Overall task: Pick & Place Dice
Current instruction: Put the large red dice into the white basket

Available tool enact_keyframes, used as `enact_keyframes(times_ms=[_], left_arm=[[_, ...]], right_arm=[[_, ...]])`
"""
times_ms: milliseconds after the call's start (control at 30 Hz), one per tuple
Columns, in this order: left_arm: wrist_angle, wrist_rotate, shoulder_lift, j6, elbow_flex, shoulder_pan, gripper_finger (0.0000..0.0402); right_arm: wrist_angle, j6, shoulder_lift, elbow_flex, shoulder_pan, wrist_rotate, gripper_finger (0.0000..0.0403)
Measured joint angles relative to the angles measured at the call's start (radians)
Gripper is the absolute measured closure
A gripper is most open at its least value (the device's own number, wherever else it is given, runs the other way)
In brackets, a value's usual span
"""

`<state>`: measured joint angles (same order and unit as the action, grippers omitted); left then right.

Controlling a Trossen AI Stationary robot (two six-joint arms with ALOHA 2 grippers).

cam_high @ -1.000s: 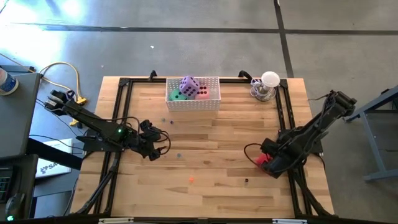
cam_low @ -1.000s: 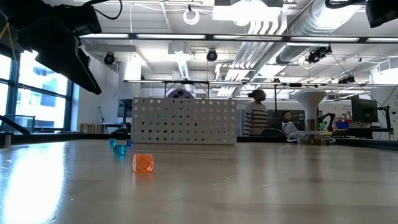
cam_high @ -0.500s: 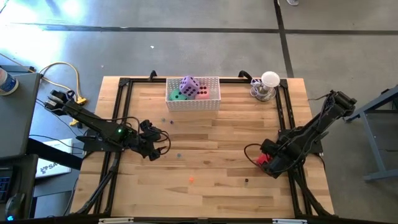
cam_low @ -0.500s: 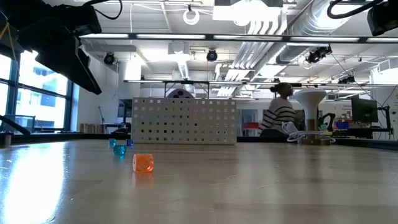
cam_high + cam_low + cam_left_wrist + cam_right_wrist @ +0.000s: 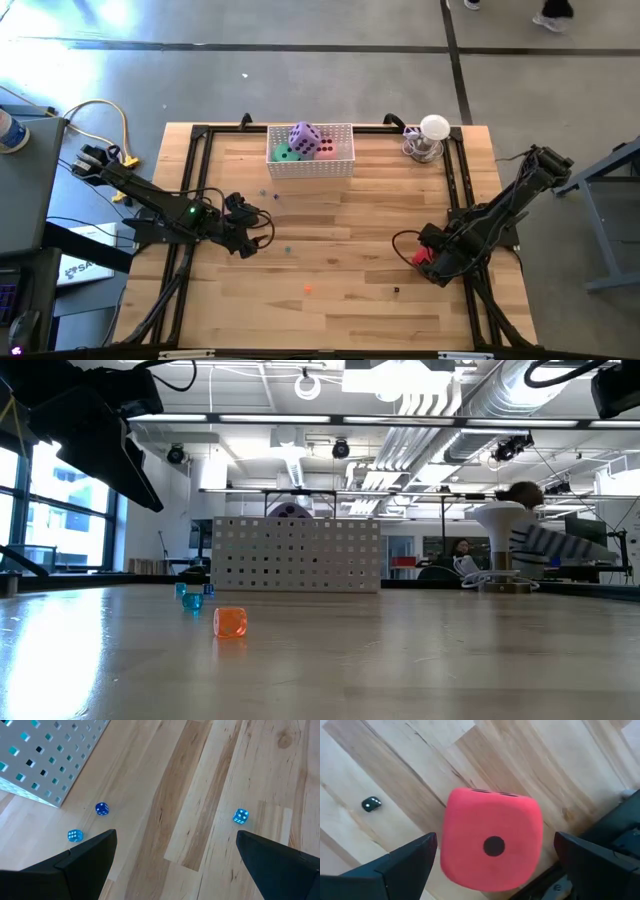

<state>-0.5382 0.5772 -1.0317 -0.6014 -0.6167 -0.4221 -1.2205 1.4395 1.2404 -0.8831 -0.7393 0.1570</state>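
Nothing on the table has moved in the last second: the right gripper [image 5: 492, 865] still hangs spread wide over the red die [image 5: 491, 839] near the right edge, not yet gripping; three dice sit in the basket [image 5: 311, 165]; the left gripper [image 5: 175, 865] waits open

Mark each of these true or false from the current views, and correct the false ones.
1. The red die lies between the right gripper's open fingers. True.
2. The white perforated basket holds three dice. True: the purple die, green die and pink die.
3. The left gripper grips a blue die. False: its fingers are open and hold nothing; small blue dice lie on the table.
4. The red die is in the basket. False: it sits near the table's right edge.
5. The small orange die rests on the tabletop. True.
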Motion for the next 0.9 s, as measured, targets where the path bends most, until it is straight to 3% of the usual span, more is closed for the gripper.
enact_keyframes(times_ms=[300,900], left_arm=[[0.0,0.0,0.0,0.0,0.0,0.0,0.0002],[0.0,0.0,0.0,0.0,0.0,0.0,0.0002]], right_arm=[[0.115,0.001,-0.004,0.097,0.0,-0.026,0.0009],[0.262,-0.03,0.012,0.122,0.0,-0.011,0.0009]])
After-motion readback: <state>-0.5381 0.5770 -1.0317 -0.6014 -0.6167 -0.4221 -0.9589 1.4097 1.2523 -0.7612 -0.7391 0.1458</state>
